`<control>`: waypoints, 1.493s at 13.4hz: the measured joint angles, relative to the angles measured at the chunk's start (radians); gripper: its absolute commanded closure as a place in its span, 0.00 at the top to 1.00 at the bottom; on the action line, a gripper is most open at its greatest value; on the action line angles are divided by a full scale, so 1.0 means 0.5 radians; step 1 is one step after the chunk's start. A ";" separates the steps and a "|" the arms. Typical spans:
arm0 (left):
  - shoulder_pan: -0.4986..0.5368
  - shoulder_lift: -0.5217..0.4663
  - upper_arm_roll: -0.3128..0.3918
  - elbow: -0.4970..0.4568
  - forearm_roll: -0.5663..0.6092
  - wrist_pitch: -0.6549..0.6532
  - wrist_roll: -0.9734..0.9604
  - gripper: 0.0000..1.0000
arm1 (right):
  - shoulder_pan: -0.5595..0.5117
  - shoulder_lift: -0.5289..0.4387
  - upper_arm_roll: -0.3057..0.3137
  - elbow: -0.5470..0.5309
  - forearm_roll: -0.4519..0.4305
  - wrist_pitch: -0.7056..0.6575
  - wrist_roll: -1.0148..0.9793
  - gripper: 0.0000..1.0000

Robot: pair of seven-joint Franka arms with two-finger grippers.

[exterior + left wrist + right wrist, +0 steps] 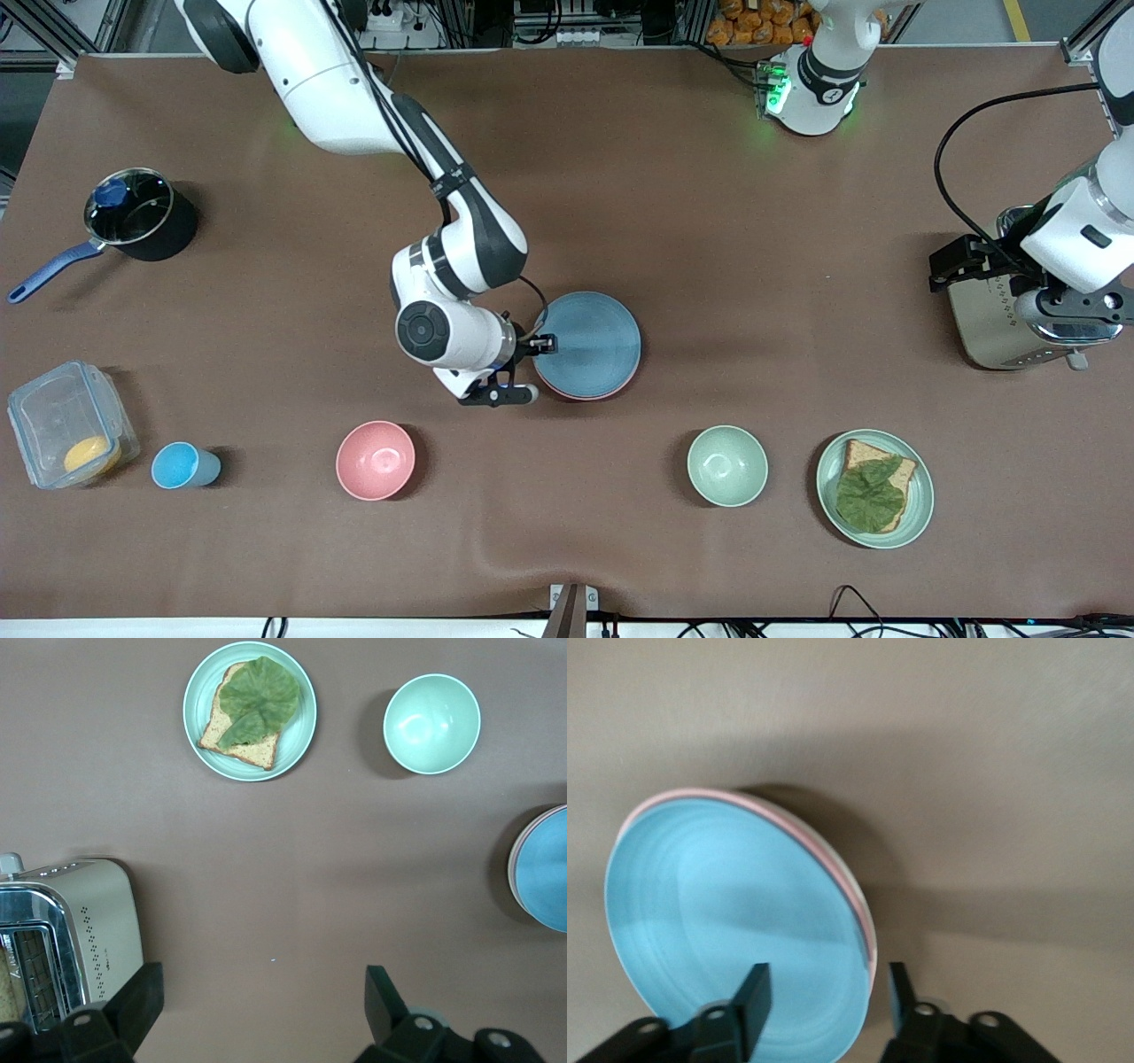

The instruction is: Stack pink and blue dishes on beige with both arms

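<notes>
The light blue plate (589,344) (726,921) lies on top of the pink plate (611,392) (788,821), of which only the rim shows, at mid-table. In the right wrist view a thin pale edge of the beige plate (855,881) peeks out under the pink rim; the front view hides it. My right gripper (534,368) (827,979) is open, low at the stack's edge toward the right arm's end, with its jaws either side of the rim. My left gripper (955,264) (261,1001) hangs open and empty beside the toaster; that arm waits.
A toaster (1010,319) (80,930) stands at the left arm's end. Nearer the front camera sit a green plate with bread and a leaf (875,487), a green bowl (727,465), a pink bowl (376,460), a blue cup (182,465) and a clear box (66,425). A saucepan (137,217) stands farther back.
</notes>
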 measured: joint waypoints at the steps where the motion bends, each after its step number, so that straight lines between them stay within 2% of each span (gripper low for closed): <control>1: 0.003 -0.004 0.001 0.000 0.000 0.001 0.002 1.00 | -0.040 -0.012 -0.007 0.012 0.000 -0.039 -0.004 1.00; 5: -0.004 -0.044 -0.057 0.001 0.002 -0.009 0.003 1.00 | -0.344 -0.179 -0.063 0.035 -0.059 -0.538 -0.181 1.00; 9: -0.003 -0.055 -0.070 -0.002 0.007 -0.038 0.007 1.00 | -0.682 -0.409 -0.089 0.036 -0.460 -0.919 -0.347 1.00; 12: 0.012 -0.056 -0.062 -0.007 0.007 -0.038 0.057 1.00 | -0.875 -0.543 -0.100 0.036 -0.575 -1.068 -0.579 1.00; 14: -0.046 -0.069 0.044 -0.024 0.006 -0.038 0.099 1.00 | -0.993 -0.609 -0.105 0.033 -0.655 -1.096 -0.672 1.00; 16: -0.206 -0.120 0.283 -0.102 -0.050 -0.023 0.152 1.00 | -1.048 -0.690 -0.110 0.022 -0.774 -1.101 -0.698 1.00; 18: -0.266 -0.214 0.411 -0.256 -0.103 0.079 0.188 1.00 | -1.050 -0.855 -0.107 -0.055 -0.892 -1.112 -0.699 1.00; 20: -0.355 -0.324 0.521 -0.419 -0.104 0.160 0.199 1.00 | -1.063 -1.071 -0.108 -0.191 -0.912 -1.104 -0.695 1.00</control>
